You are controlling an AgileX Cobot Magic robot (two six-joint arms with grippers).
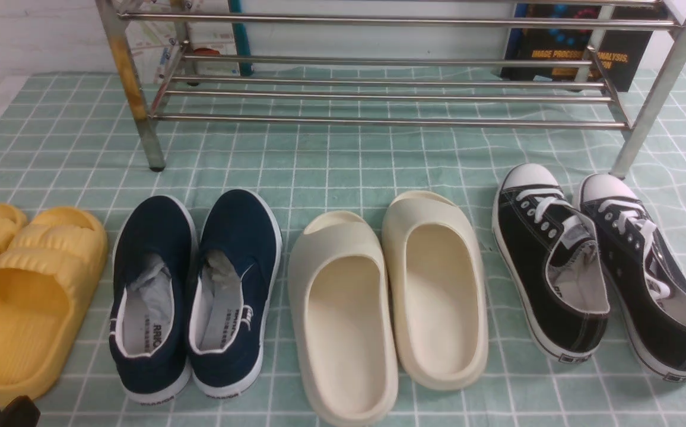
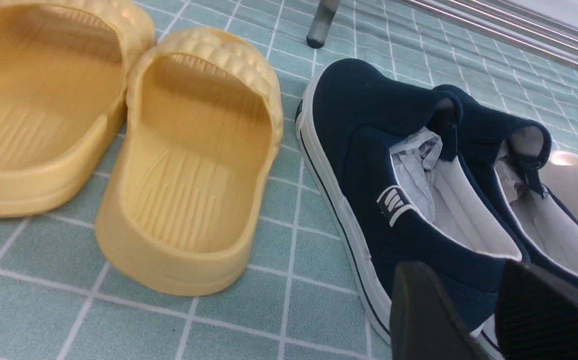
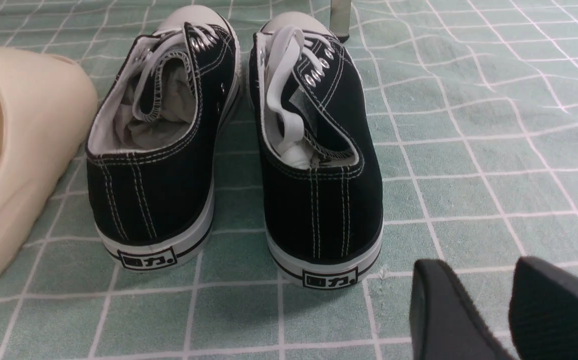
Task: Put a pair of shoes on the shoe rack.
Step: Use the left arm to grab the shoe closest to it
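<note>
The pair of navy shoes (image 1: 229, 296) sits on the checked cloth (image 1: 343, 154) — side by side, between yellow slides (image 1: 40, 296) and cream slides (image 1: 352, 332), in front of the chrome shoe rack (image 1: 390, 124). The left fingers (image 2: 469, 310) stand apart, holding nothing; the right fingers (image 3: 484, 305) — near the black sneakers (image 3: 321, 200) — are likewise parted and empty.
</note>
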